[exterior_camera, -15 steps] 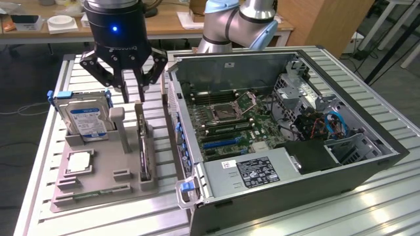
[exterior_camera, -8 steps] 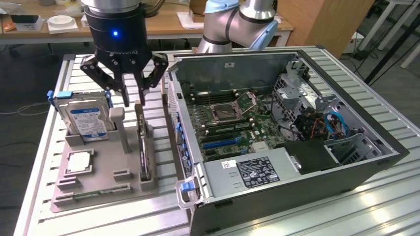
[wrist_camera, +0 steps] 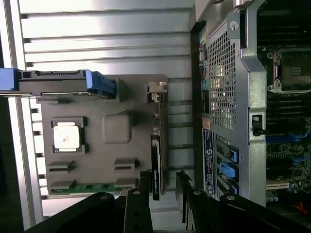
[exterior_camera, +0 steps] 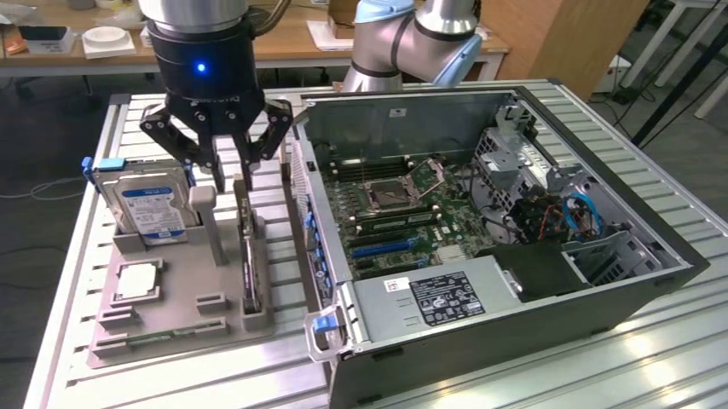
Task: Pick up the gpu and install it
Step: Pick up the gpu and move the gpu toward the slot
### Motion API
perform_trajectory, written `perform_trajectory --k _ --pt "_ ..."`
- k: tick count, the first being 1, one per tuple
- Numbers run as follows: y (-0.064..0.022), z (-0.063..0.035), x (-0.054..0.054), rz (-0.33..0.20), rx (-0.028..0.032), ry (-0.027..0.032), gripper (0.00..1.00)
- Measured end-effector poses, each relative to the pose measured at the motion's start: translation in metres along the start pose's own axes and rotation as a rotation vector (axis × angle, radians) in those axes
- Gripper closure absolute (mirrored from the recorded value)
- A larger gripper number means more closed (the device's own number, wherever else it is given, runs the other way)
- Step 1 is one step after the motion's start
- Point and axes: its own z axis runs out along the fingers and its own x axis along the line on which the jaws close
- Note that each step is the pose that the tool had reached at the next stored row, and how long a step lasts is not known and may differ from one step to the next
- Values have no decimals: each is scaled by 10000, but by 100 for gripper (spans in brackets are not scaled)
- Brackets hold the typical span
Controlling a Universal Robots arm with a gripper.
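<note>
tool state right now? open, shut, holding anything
Tool: open, holding nothing; it straddles one end of the graphics card, which stands on edge in the grey holder.

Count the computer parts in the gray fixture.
4: hard drive upright at the far end, processor chip in the middle, memory stick along the near edge, gpu on edge nearest the case. None seems hidden.

A blue-labelled hard drive [exterior_camera: 152,209] stands upright in the gray holder [exterior_camera: 173,317], near a processor chip [exterior_camera: 136,281].
</note>
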Motion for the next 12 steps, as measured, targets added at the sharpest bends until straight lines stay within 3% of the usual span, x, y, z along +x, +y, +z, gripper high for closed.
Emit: perform_trajectory --k 12 --pt "-53 126 0 -1 23 -1 64"
